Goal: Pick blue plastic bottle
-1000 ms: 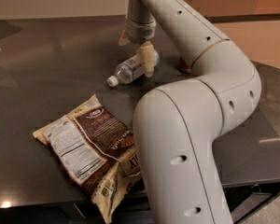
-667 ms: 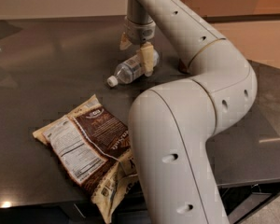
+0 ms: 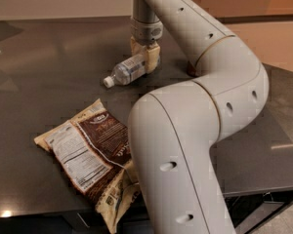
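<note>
The blue plastic bottle [image 3: 126,72] is clear with a white cap and a pale label. It lies on its side on the dark table [image 3: 49,67], with the cap pointing left toward me. My gripper [image 3: 144,56] comes down from above at the bottle's base end. Its cream fingers [image 3: 153,60] stand on either side of the bottle's body and press on it. The bottle still rests on the table top.
A brown and cream snack bag [image 3: 90,152] lies near the table's front edge, partly under my arm [image 3: 185,145]. The arm's big elbow covers the right half of the view. A small reddish thing [image 3: 190,72] peeks out behind the arm.
The bottle has shifted a little to the left and the fingers have drawn in against it. The wrist has stayed in about the same place.
</note>
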Tool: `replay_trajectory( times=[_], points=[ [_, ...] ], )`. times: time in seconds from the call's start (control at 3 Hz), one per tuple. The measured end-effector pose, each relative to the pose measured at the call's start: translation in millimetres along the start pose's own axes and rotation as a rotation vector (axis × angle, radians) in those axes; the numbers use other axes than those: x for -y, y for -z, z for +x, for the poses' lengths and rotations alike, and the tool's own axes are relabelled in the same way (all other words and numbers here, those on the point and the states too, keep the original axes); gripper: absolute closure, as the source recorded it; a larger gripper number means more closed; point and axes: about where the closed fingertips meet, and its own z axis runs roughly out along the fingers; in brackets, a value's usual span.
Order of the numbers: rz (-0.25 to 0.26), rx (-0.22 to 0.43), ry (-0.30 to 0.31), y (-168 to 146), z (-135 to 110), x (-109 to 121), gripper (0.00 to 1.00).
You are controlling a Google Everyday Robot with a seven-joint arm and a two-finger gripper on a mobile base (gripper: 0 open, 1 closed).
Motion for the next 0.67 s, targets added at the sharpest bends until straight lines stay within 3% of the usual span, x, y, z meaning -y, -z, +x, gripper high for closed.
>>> replay_trajectory(
  times=[0.33, 0.67],
  points=[
    [0.016, -0.008, 0.036, 16.6, -4.0, 0.7, 0.85],
    [0.069, 0.008, 0.060, 44.2, -9.3, 3.0, 1.00]
  ],
)
